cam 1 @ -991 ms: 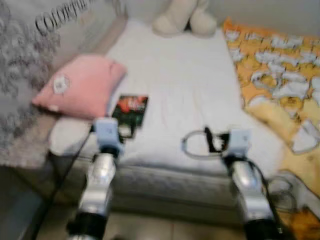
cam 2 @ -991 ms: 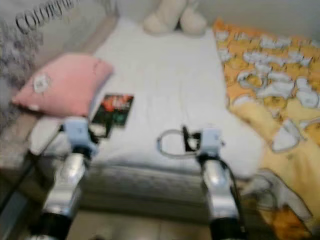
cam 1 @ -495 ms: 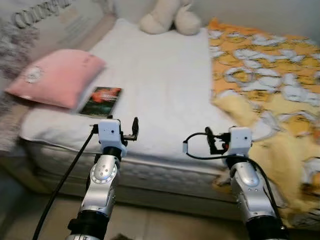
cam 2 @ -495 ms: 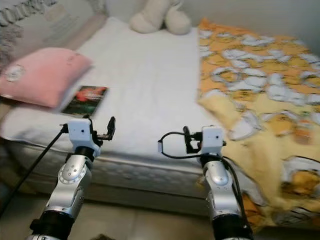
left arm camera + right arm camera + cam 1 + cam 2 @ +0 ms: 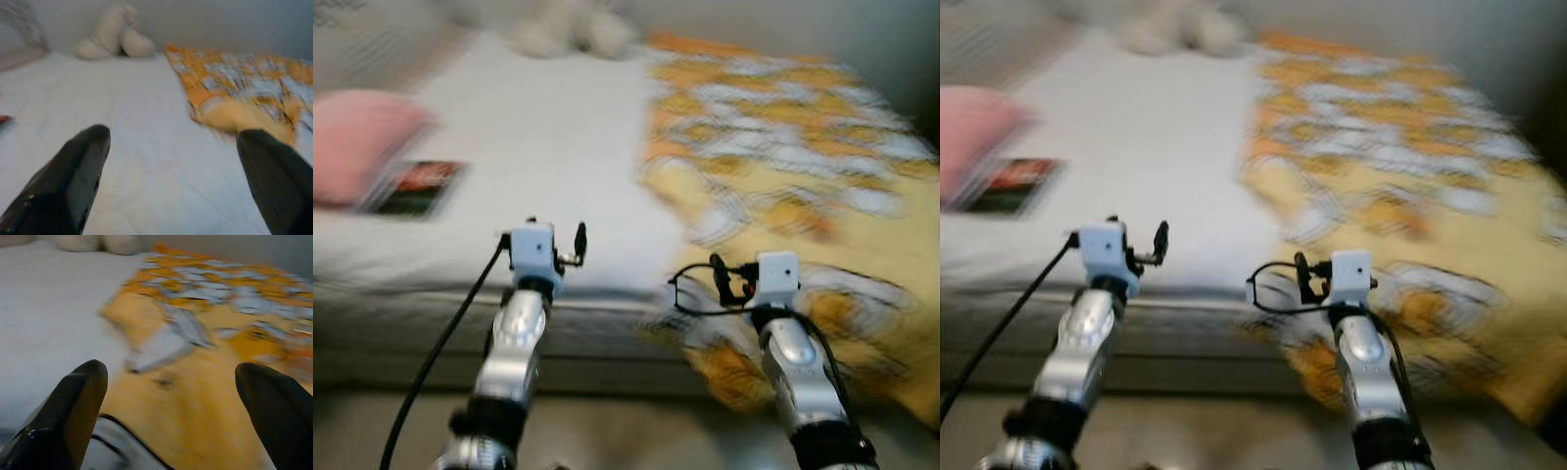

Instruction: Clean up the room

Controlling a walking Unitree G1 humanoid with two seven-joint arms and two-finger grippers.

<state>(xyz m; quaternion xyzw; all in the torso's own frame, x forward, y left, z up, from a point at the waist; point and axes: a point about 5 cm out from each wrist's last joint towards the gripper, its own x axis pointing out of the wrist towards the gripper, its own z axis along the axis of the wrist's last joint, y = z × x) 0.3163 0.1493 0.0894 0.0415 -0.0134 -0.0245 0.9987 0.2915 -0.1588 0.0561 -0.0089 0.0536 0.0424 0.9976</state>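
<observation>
Both end effectors, left (image 5: 171,181) and right (image 5: 168,416), gape above the bed (image 5: 509,176) edge.

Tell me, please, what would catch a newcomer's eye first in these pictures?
The orange and yellow blanket stands out most, crumpled over the robot's right half of the bed and spilling off its near edge. On the bare white sheet to the left lie a pink pillow and a dark book beside it, with a cream plush toy at the far end. Both grippers, left and right, hang open before the bed edge.
</observation>
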